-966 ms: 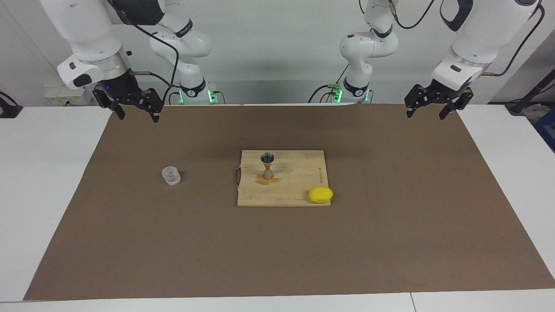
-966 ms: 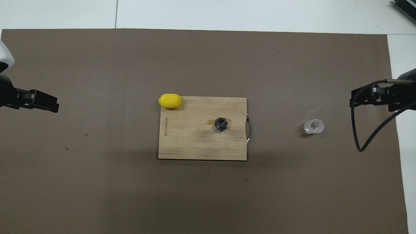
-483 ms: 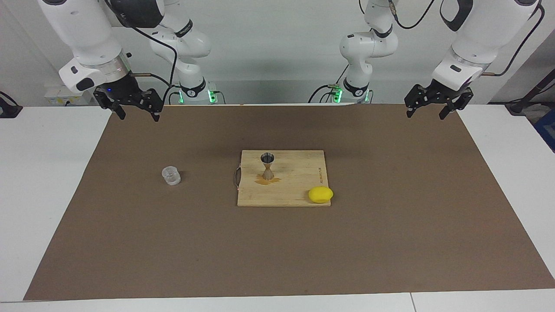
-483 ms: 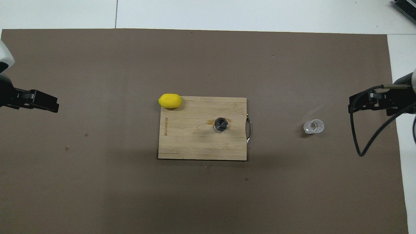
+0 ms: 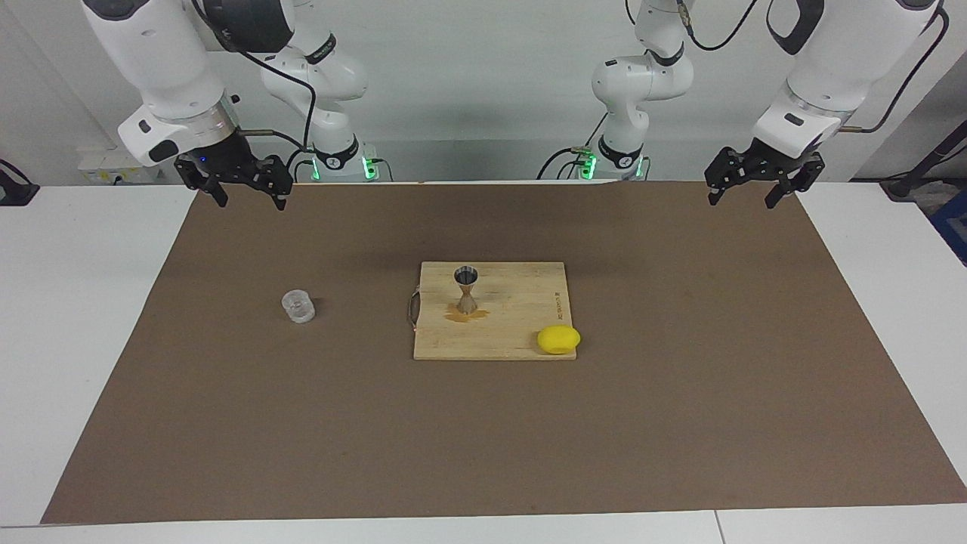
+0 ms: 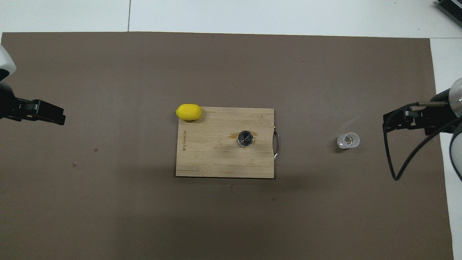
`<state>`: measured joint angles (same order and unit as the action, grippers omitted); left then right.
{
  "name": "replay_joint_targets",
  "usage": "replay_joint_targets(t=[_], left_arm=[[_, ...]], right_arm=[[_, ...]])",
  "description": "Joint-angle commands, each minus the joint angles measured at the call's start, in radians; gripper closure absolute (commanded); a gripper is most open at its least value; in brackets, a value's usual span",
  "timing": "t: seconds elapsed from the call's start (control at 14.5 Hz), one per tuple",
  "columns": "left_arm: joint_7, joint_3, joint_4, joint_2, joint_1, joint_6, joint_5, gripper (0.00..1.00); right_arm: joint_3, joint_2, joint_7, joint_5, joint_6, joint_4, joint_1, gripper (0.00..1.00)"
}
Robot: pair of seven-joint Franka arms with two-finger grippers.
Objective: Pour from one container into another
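A short clear glass tumbler [image 5: 298, 307] [image 6: 348, 140] stands upright on the brown mat toward the right arm's end. The metal hourglass jigger [image 5: 467, 289] [image 6: 245, 138] stands upright on a wooden cutting board, with a brownish patch at its foot. My right gripper [image 5: 250, 200] [image 6: 393, 121] hangs open and holds nothing, high over the mat's edge at the right arm's end, well apart from the tumbler. My left gripper [image 5: 742, 201] [image 6: 54, 117] waits open and holds nothing, high over the mat's edge at the left arm's end.
The cutting board [image 5: 521, 317] [image 6: 209, 159] lies mid-mat, its metal handle toward the tumbler. A yellow lemon [image 5: 559, 339] [image 6: 188, 112] rests at the board's corner farthest from the robots, toward the left arm's end. The brown mat [image 5: 680, 423] covers most of the white table.
My right gripper has shifted a little toward the table's middle while staying raised and open. The left arm, tumbler and jigger have not moved.
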<state>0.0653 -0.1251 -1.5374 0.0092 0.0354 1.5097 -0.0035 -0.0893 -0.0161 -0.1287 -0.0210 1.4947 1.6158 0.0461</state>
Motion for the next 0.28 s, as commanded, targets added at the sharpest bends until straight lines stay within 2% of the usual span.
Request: replay_joint_targets(t=[0.0,0.21], left_arm=[[-0.007,-0.001,-0.030,-0.029,0.001,-0.003,0.020,0.00],[-0.007,-0.001,-0.030,-0.029,0.001,-0.003,0.020,0.00]], right_arm=[[-0.004,-0.054,-0.014,0.003,0.036,0.082,0.005,0.00],[-0.004,-0.058,-0.014,0.003,0.042,0.088,0.006,0.00]])
